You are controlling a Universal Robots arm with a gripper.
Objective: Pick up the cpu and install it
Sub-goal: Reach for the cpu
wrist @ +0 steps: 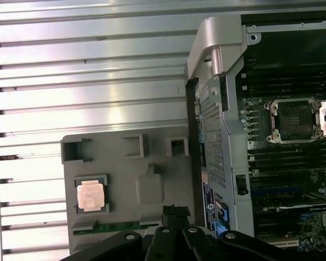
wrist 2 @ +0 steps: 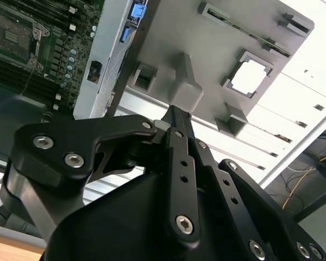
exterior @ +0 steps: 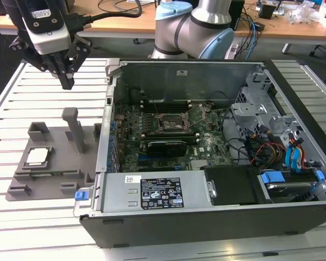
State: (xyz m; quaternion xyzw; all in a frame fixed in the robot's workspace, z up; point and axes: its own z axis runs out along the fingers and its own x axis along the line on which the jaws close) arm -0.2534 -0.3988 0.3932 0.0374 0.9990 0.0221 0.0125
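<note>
The pincer (exterior: 68, 82) hangs with its fingers together, clamped on nothing, high over the matte grey plastic holder tray (exterior: 60, 160). The cpu (exterior: 37, 156) lies flat in a tray recess, well below it and off to one side. It is probably light, stiff, slick-topped and fragile underneath, so it is best taken by 2 opposite edges.

In the exterior view I see an open computer case (exterior: 206, 225) lying on a slatted white table (exterior: 22, 234). At its nine o'clock, just beside it, sits a grey holder tray (exterior: 57, 160) with an upright post (exterior: 76, 128). A wooden desk (exterior: 125, 24) runs along twelve o'clock, cables (exterior: 254, 31) hanging at its edge.
</note>
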